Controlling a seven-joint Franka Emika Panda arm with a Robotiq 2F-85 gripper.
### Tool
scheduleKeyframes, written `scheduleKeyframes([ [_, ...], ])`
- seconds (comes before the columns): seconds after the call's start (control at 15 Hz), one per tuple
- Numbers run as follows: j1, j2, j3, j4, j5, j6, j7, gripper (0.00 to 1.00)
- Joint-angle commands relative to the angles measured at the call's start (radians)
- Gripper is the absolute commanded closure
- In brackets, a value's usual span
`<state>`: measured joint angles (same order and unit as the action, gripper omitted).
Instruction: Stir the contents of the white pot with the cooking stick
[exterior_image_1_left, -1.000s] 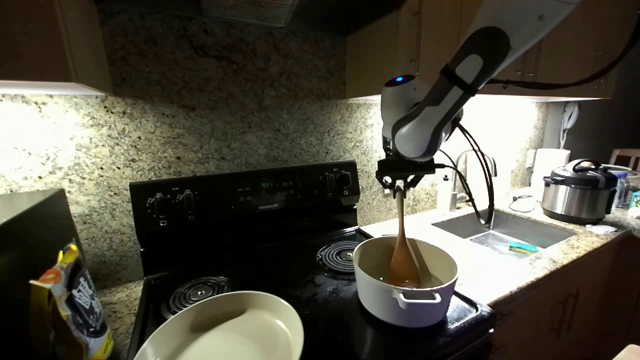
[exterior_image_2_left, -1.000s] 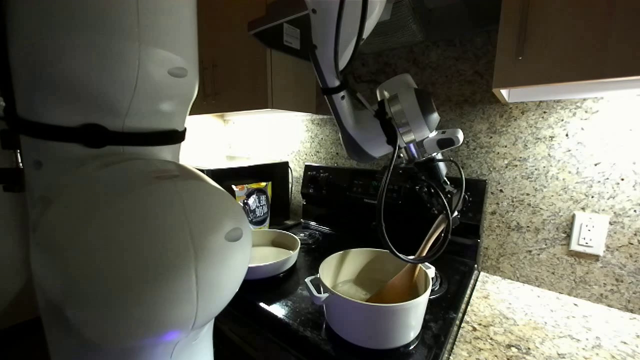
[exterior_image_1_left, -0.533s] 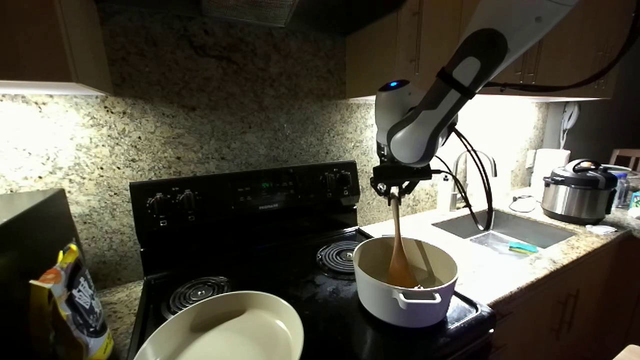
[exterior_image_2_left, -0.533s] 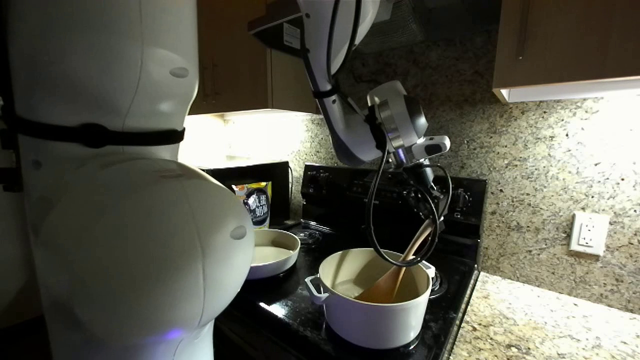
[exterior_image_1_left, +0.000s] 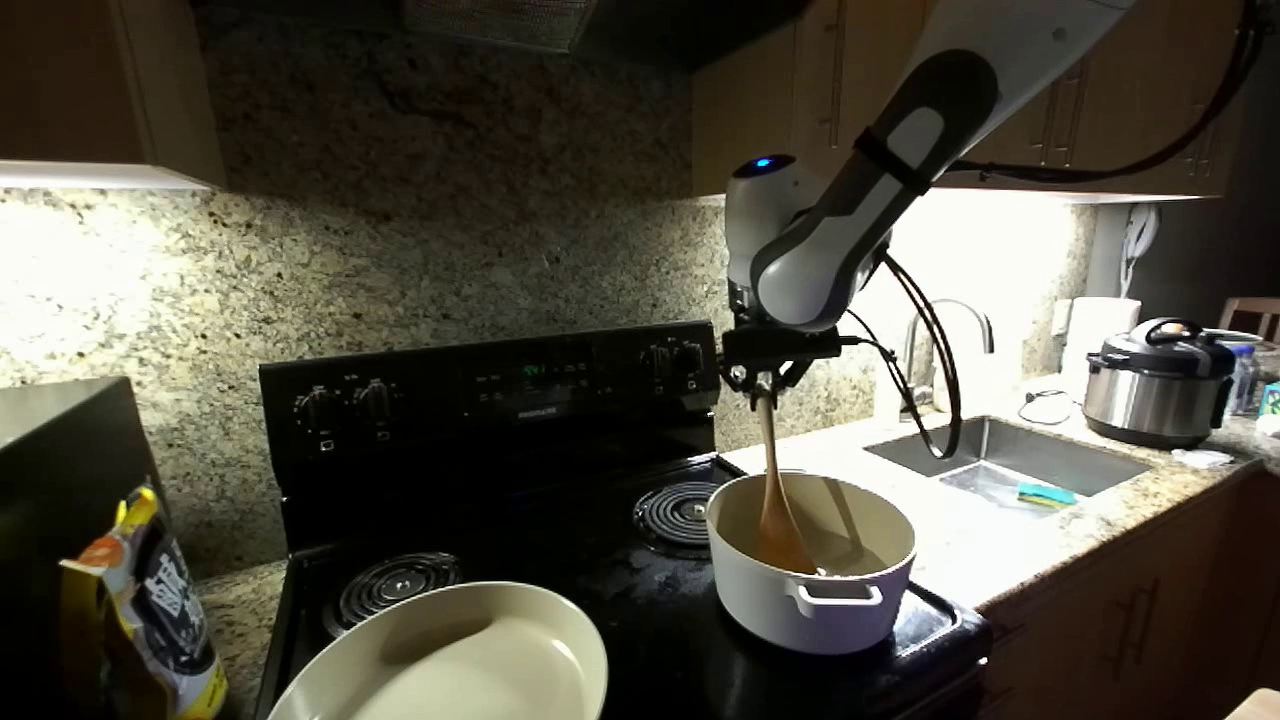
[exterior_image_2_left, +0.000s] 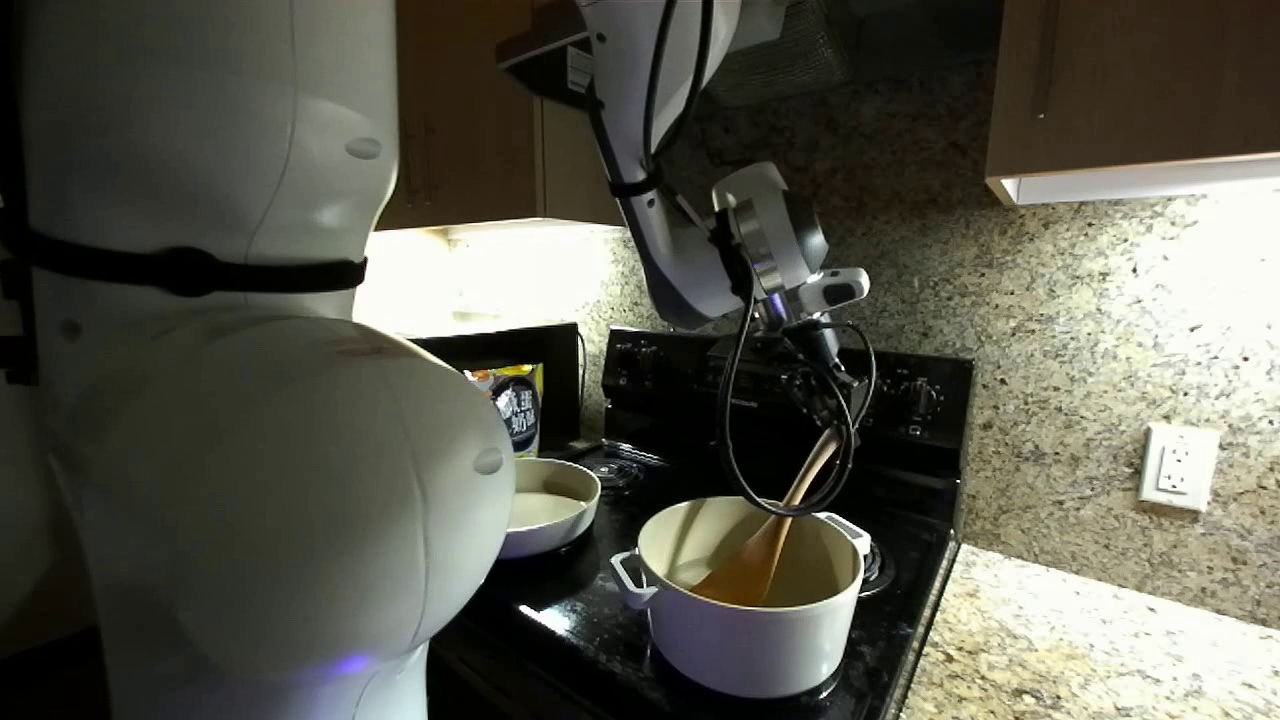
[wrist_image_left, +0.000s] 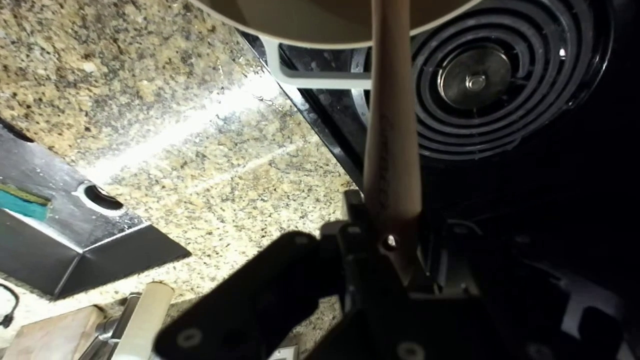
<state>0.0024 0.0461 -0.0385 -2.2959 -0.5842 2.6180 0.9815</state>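
Note:
The white pot stands on the stove in both exterior views. Its rim and a side handle show at the top of the wrist view. My gripper, also seen in the wrist view, is shut on the upper end of the wooden cooking stick above the pot. The stick leans, its broad orange-brown blade down inside the pot. The contents are mostly hidden by the pot's wall and the blade; I cannot make out their surface clearly.
A wide shallow white pan stands on the stove's front left in an exterior view, near a food bag. The stove's back panel rises behind. A sink and a steel cooker are to the right.
My gripper and the stick have moved left in both exterior views. The blade has swept left inside the pot. The pot has stayed in place.

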Motion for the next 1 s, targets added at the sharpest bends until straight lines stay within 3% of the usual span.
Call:
scheduleKeyframes([
  [0.0,-0.016,0.007,-0.020,0.025,0.027,-0.027,-0.025,0.93],
  [0.4,-0.035,-0.009,-0.055,0.000,-0.001,-0.037,-0.011,0.93],
  [0.93,0.013,0.040,-0.013,0.016,-0.013,-0.099,-0.037,0.93],
])
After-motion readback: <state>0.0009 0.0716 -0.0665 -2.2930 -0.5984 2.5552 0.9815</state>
